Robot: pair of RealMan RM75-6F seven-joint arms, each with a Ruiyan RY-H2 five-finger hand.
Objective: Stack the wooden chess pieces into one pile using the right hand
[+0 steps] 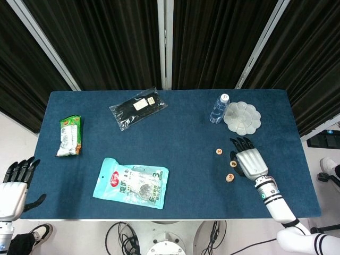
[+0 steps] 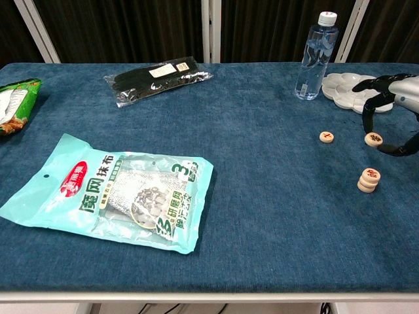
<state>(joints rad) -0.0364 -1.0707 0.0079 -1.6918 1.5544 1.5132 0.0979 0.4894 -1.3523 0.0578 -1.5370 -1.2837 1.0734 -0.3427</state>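
Observation:
My right hand [image 1: 248, 162] [image 2: 393, 108] hovers above the table's right side and pinches a round wooden chess piece [image 2: 373, 138] between its fingertips, lifted off the cloth. In the head view that piece is visible at the fingertips. A short stack of chess pieces [image 2: 369, 179] [image 1: 230, 177] stands just in front of the hand. A single piece [image 2: 326, 137] [image 1: 219, 152] lies flat to the left of the hand. My left hand [image 1: 13, 183] hangs off the table's near left corner, fingers spread and holding nothing.
A water bottle [image 2: 313, 55] and a white flower-shaped palette [image 2: 347, 88] stand behind the right hand. A teal packet [image 2: 111, 190] lies front left, a black packet [image 2: 157, 77] at the back, a green snack bag [image 2: 14, 104] at the far left.

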